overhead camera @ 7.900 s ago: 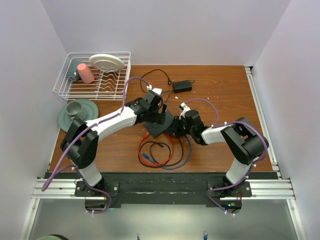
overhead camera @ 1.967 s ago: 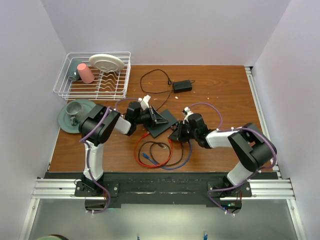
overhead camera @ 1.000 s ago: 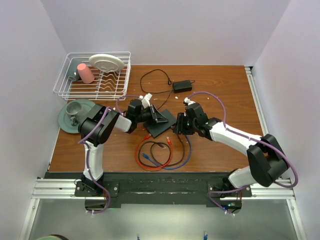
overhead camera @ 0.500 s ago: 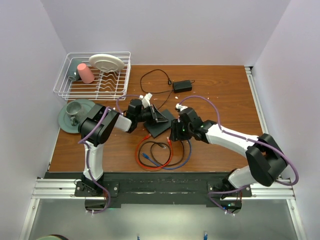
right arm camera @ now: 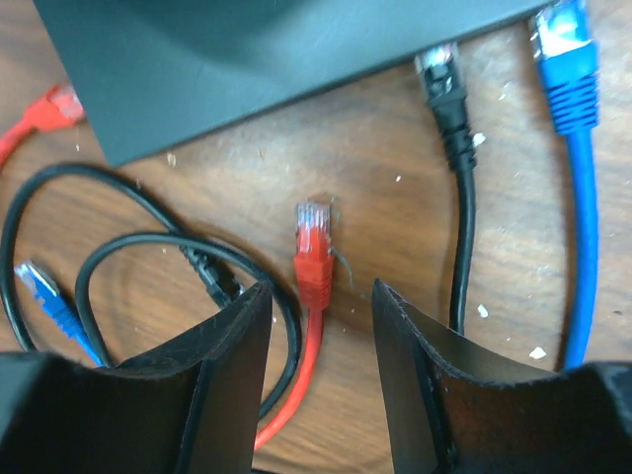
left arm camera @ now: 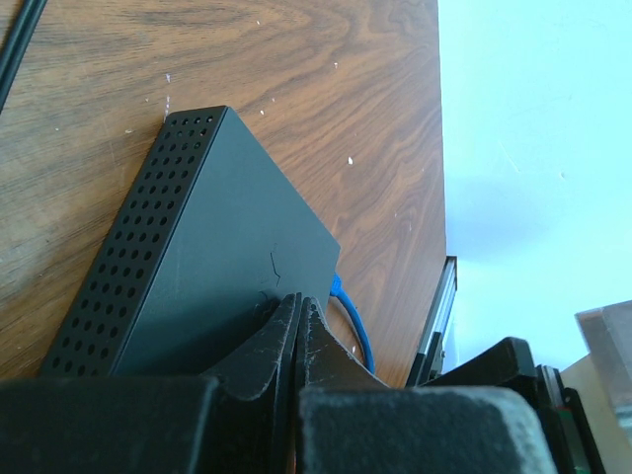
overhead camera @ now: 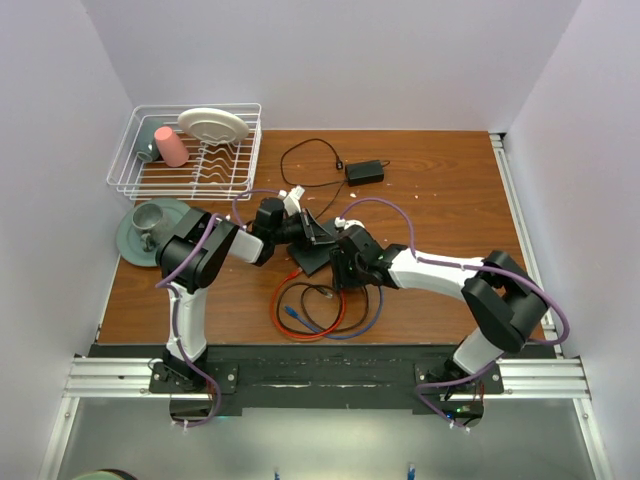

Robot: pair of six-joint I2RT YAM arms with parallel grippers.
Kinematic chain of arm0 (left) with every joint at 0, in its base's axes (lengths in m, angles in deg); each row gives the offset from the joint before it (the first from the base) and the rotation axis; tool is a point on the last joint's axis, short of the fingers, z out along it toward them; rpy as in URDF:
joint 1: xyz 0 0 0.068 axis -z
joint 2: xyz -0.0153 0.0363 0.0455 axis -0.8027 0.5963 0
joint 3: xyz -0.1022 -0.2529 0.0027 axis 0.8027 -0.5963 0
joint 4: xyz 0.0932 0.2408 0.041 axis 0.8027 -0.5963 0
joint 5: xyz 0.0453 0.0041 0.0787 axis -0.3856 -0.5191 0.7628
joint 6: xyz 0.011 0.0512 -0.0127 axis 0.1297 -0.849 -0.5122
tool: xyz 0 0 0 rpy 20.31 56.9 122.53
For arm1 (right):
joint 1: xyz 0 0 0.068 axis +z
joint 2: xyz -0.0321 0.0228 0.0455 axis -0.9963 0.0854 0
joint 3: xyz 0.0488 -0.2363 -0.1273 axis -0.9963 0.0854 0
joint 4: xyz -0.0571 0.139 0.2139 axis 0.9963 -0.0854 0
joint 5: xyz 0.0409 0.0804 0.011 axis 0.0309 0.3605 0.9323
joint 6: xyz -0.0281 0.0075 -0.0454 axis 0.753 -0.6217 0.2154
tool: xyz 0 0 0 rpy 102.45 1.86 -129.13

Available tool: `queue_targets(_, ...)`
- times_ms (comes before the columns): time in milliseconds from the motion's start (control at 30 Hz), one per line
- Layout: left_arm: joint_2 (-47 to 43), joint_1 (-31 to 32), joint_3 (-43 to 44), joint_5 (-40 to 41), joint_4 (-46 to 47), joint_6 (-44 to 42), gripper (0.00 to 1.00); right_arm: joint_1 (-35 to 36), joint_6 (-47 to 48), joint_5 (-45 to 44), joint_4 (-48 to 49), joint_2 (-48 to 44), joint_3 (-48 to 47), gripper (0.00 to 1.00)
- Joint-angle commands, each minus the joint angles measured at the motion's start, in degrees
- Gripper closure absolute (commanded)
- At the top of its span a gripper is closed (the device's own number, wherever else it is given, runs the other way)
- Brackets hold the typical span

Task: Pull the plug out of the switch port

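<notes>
My left jaws are closed tight with no gap between them. Their tips press on the top face of the thin, flat matte-black rectangular switch (left arm camera: 212,247), and nothing is held between them. The switch sits near the middle of the brown wooden bench (overhead camera: 440,190), askew to its edges.

My right jaws stand wide apart and hold nothing, with the fingers (right arm camera: 227,375) either side of the red network plug with a clear tip (right arm camera: 314,237). That plug lies loose on the bench, out of any port, just short of the switch's socket edge. Its red cable runs back between my fingers.

A black plug (right arm camera: 442,74) and a blue plug (right arm camera: 563,49) meet the same socket edge further along; I cannot tell whether either is seated. A second red plug (right arm camera: 54,104) lies by a corner of the switch. A thin black cord (right arm camera: 128,247) loops on the bench beside the loose plug, with a small blue plug (right arm camera: 35,281) next to it.
</notes>
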Motion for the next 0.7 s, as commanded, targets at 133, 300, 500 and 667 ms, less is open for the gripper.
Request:
queue_targets(133,0.7,-0.3,-1.7,3.6,-8.4,-4.2,1.0,0.1,-0.7,-4.4,3.1,2.3,-1.4,0.53)
queue_targets(300,0.6,-0.3,-2.1,3.6,-8.2,-4.0,1.0,0.4,-0.7,-4.1,4.1,3.2,-1.0,0.55)
queue_targets(500,0.6,-0.2,-2.4,3.5,-7.9,-3.9,1.0,1.2,-0.3,-4.9,2.7,6.2,-2.0,0.8)
queue_targets(667,0.4,-0.3,-2.6,3.5,-8.0,-4.1,1.0,2.3,-0.2,-8.9,0.0,5.6,-2.5,1.0)
